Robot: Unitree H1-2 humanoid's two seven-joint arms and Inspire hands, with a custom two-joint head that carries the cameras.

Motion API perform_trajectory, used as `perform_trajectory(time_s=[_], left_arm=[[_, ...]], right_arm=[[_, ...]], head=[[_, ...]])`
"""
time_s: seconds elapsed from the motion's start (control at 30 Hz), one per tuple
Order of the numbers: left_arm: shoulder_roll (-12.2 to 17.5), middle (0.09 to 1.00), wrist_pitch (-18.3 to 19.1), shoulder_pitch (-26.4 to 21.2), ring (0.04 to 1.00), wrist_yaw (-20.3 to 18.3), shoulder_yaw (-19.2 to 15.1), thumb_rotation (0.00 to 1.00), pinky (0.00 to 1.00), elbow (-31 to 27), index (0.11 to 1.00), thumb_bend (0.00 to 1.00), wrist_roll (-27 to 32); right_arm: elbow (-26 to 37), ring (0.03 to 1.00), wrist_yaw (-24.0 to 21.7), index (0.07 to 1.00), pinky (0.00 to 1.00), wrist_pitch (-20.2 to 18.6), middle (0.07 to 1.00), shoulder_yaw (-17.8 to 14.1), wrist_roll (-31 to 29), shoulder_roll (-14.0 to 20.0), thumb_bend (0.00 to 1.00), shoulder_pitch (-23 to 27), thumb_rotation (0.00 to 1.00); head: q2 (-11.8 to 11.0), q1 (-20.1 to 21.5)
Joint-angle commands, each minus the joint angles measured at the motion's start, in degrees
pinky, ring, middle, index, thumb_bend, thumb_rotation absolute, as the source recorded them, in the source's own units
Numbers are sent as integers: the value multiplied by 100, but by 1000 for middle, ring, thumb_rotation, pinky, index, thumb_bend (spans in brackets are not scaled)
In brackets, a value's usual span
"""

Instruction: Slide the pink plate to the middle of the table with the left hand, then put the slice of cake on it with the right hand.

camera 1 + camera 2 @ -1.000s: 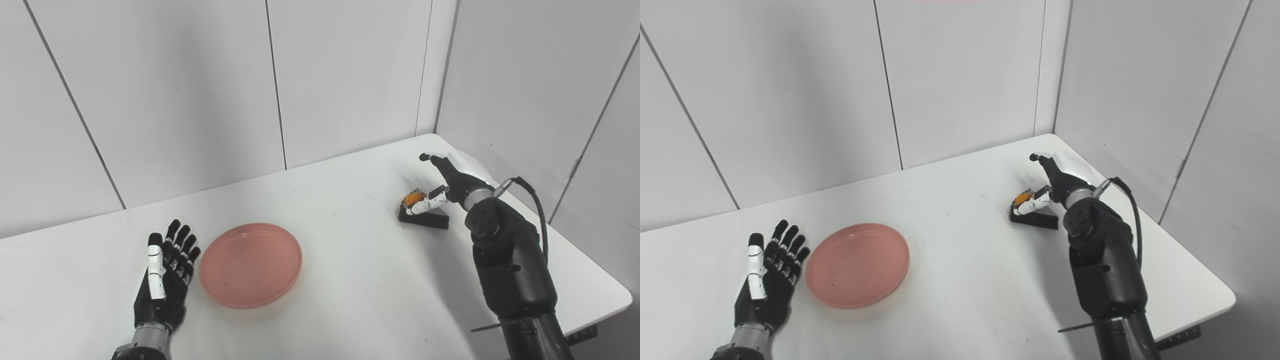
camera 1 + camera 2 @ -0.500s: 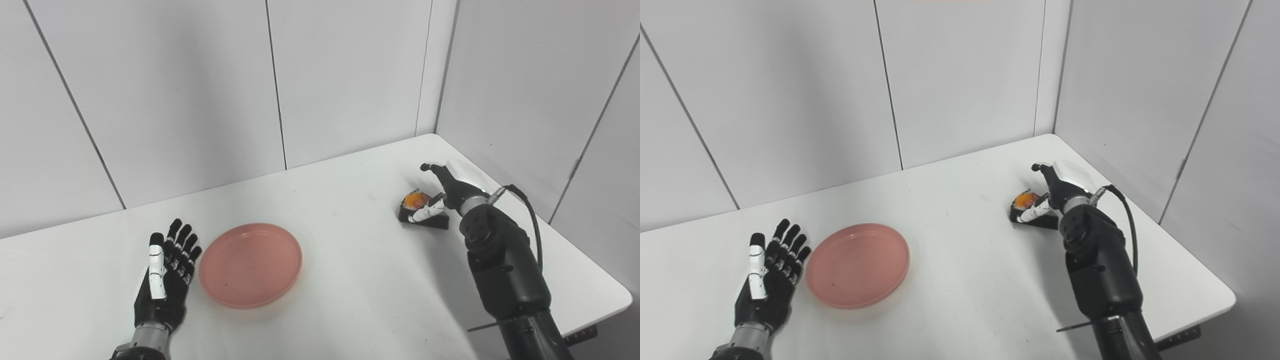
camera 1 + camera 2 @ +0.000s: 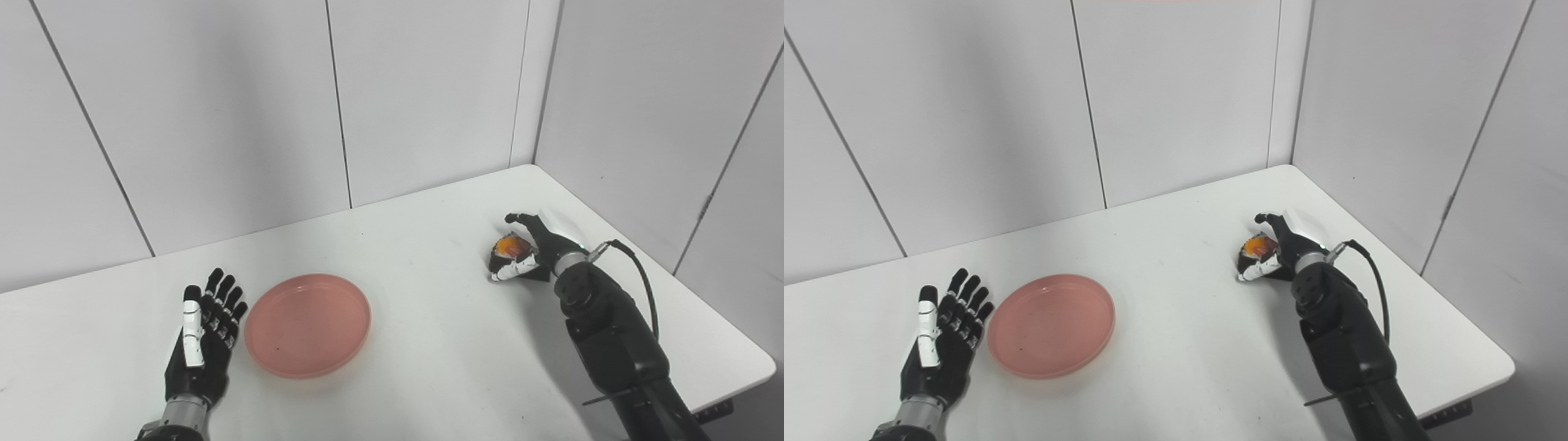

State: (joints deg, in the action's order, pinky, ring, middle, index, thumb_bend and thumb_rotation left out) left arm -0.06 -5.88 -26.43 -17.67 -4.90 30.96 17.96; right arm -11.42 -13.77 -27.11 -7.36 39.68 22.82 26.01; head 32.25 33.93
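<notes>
The pink plate [image 3: 307, 323] lies flat on the white table [image 3: 429, 343], left of the middle. My left hand [image 3: 202, 349] is held palm toward me just left of the plate with its fingers spread, not touching the rim. The slice of cake [image 3: 512, 250], dark with an orange top, sits on the table at the right. My right hand [image 3: 533, 245] is lowered around it. The fingers arch over its top with a gap and the thumb lies against its near side. The hand hides the cake's dark base.
Grey wall panels close off the back and right sides of the table. The table's right edge [image 3: 723, 318] runs close behind my right arm, and a black cable [image 3: 637, 288] loops off the wrist.
My right hand has come down and toward me over the cake, its fingers curling closer round it. The cake's orange top shows more. The left hand and plate have not moved.
</notes>
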Motion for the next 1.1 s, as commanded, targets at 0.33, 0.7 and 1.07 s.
perform_trajectory(time_s=[0.33, 0.7, 1.07], left_arm=[[69, 993, -118, 196, 998, -19, -23, 986, 996, 250, 999, 786, -63], [29, 994, -95, 301, 995, 24, 55, 999, 983, -6, 999, 774, -191], [-33, 1000, -101, 365, 1000, 56, 124, 999, 1000, -155, 1000, 775, -303]], right_arm=[[-418, 451, 967, 776, 332, 282, 495, 388, -405, 295, 576, 246, 0], [-336, 462, 1687, 473, 367, 299, 515, 532, -582, 323, 517, 221, 0], [502, 411, 1605, 508, 331, 163, 467, 506, -762, 310, 520, 190, 0]], head=[[13, -45], [43, -136], [118, -517]])
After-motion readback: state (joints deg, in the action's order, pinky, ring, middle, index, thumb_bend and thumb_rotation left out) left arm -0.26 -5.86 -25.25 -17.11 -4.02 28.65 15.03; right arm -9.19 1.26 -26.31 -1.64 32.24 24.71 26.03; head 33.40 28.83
